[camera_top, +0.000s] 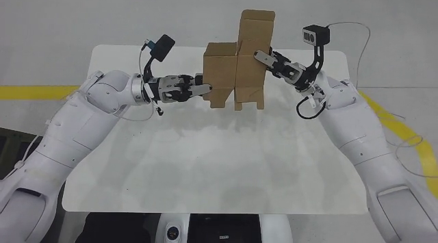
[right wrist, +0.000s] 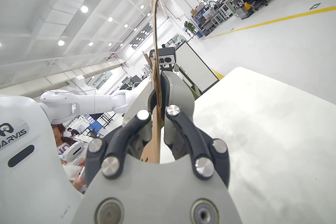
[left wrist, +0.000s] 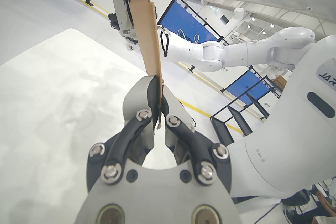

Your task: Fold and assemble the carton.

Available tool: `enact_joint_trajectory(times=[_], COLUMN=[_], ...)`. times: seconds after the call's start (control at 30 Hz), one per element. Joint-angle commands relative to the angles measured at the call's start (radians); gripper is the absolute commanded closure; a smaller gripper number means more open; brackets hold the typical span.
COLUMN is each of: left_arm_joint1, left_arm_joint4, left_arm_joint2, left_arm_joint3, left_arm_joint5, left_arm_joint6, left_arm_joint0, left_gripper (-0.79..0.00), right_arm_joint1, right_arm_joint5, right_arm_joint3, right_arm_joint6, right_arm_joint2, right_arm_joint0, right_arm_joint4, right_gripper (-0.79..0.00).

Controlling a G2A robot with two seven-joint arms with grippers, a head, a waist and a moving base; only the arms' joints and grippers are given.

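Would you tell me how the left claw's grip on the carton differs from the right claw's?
The left claw pinches the carton by its left edge, the right claw by its right. It reaches barely into the left claw but deep into the right claw. Both clamp it.

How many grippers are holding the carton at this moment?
2. The left gripper is shut on one side edge of the carton; the right gripper is shut on the opposite side.

Glossy white arms (camera_top: pixel 82 126); left gripper (left wrist: pixel 159 86) and right gripper (right wrist: pixel 158 84) are grey metal with black linkages (left wrist: pixel 123 139), silver screws (left wrist: pixel 143 114), apparently rubber pads (left wrist: pixel 153 93).
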Motion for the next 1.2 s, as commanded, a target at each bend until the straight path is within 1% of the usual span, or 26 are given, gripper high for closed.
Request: enact_joint_trajectory(times=[0.0, 0.07, 0.17, 0.33, 0.47, 0.57, 0.73, 0.87, 1.17], left_arm_joint1=[-0.001, -0.002, -0.001, 0.008, 0.021, 0.031, 0.048, 0.056, 0.064], left_arm_joint4=[-0.016, -0.03, -0.048, -0.139, -0.164, -0.177, -0.241, -0.271, -0.337], left_arm_joint2=[-0.003, -0.005, -0.004, 0.008, 0.004, 0.009, 0.023, 0.033, 0.048], left_arm_joint3=[0.008, 0.019, 0.032, 0.029, 0.032, 0.026, 0.009, 0.014, 0.018], left_arm_joint5=[0.0, 0.005, 0.048, 0.185, 0.263, 0.332, 0.46, 0.515, 0.593], left_arm_joint6=[-0.013, -0.03, -0.08, -0.219, -0.298, -0.367, -0.495, -0.55, -0.628], left_arm_joint0=[-0.001, -0.004, -0.015, -0.04, -0.061, -0.072, -0.089, -0.094, -0.099], left_gripper=[0.0, 0.0, 0.0, 0.0, 0.0, 0.0, 0.0, 0.0, 0.0], right_arm_joint1=[-0.001, 0.0, 0.004, 0.015, 0.035, 0.049, 0.068, 0.083, 0.113], right_arm_joint5=[0.0, 0.0, 0.002, 0.074, 0.126, 0.164, 0.262, 0.345, 0.41], right_arm_joint3=[0.002, 0.005, 0.022, 0.049, 0.046, 0.034, 0.006, -0.014, -0.068], right_arm_joint6=[0.007, 0.012, 0.016, 0.088, 0.14, 0.178, 0.276, 0.359, 0.425], right_arm_joint2=[0.009, 0.021, 0.04, 0.051, 0.06, 0.059, 0.034, 0.0, -0.078], right_arm_joint0=[-0.005, -0.011, -0.015, 0.008, 0.021, 0.018, 0.018, 0.031, 0.036], right_arm_joint4=[0.005, 0.017, 0.021, 0.033, -0.032, -0.049, -0.013, 0.0, 0.046], right_gripper=[-0.785, -0.785, -0.785, -0.785, -0.785, -0.785, -0.785, -0.785, -0.785])
